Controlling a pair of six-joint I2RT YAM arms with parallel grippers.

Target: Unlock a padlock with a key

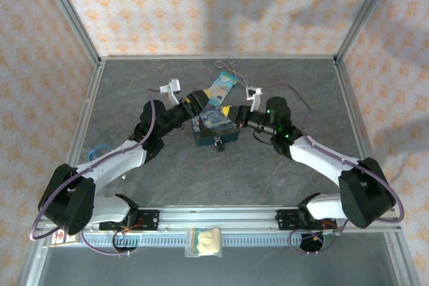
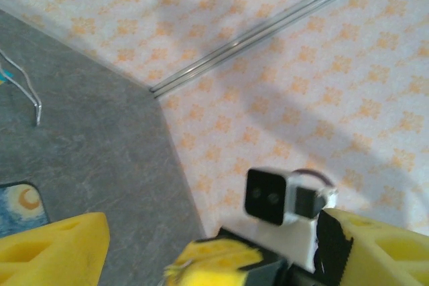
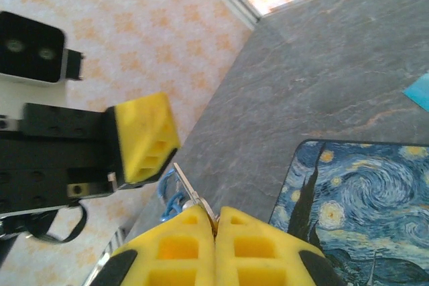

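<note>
Right gripper (image 3: 215, 218) pinches the silvery key (image 3: 190, 189), blade poking out, just above the starry-night tin (image 1: 208, 130). Left gripper (image 2: 214, 249) gapes wide and empty over the tin. The padlock (image 1: 218, 143) seems to sit at the tin's near edge; inserting and turning the key remain.

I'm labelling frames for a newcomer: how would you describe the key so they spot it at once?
Start at the starry-night tin on the grey table. Just left of it in the right wrist view, the right gripper has its yellow fingers pressed together. The key is the thin silvery blade poking out between them, far slimmer than anything nearby.
</note>
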